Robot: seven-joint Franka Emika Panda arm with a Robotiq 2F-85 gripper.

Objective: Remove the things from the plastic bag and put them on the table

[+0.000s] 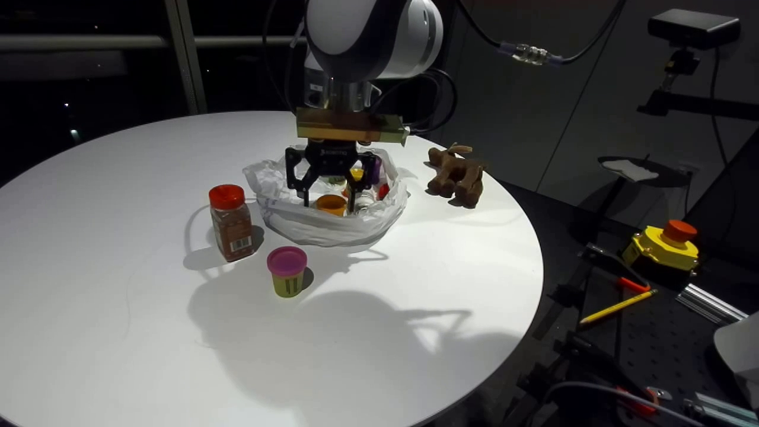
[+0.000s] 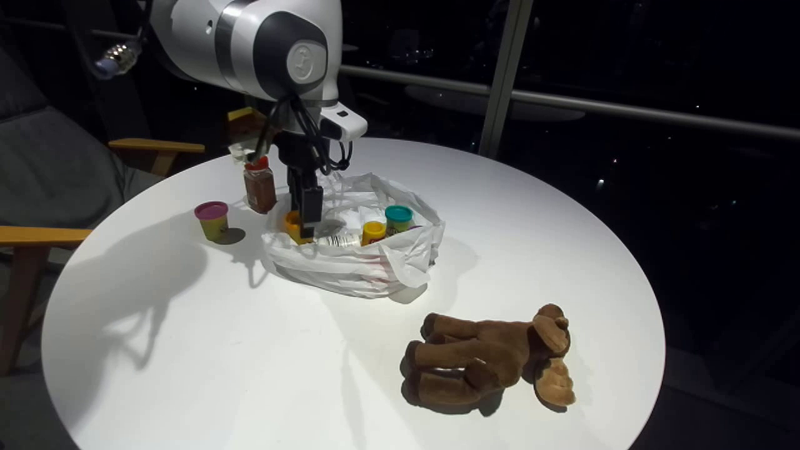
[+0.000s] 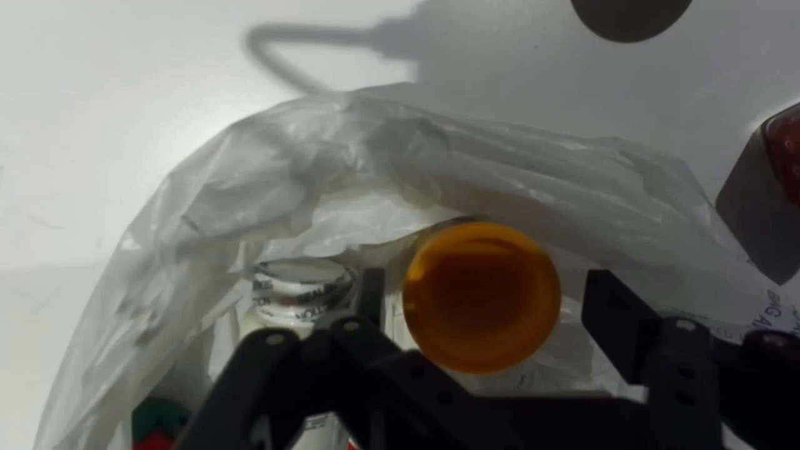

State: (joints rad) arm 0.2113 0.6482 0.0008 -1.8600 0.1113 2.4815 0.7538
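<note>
Sliding across the table (image 1: 118, 332) as the arm (image 1: 362, 35) lifts seems the likeliest trouble for the bag (image 1: 326, 230), if its loose side gets pinched too. Above, the arm points down, gripper (image 1: 329, 203) spread wide, jaws on either side of the orange cup (image 3: 481, 300), which sits inside the bag, apparently untouched.

A brown plush animal (image 2: 484, 353) is lying on its side on the white table (image 1: 148, 320); a red-lidded jar (image 1: 233, 231) and pink-lidded tub (image 1: 287, 274) are standing near the crumpled, gaping plastic bag (image 1: 329, 232), which is holding an orange container (image 3: 481, 299), yellow-lidded tub (image 2: 374, 232) and teal-lidded tub (image 2: 398, 217).
</note>
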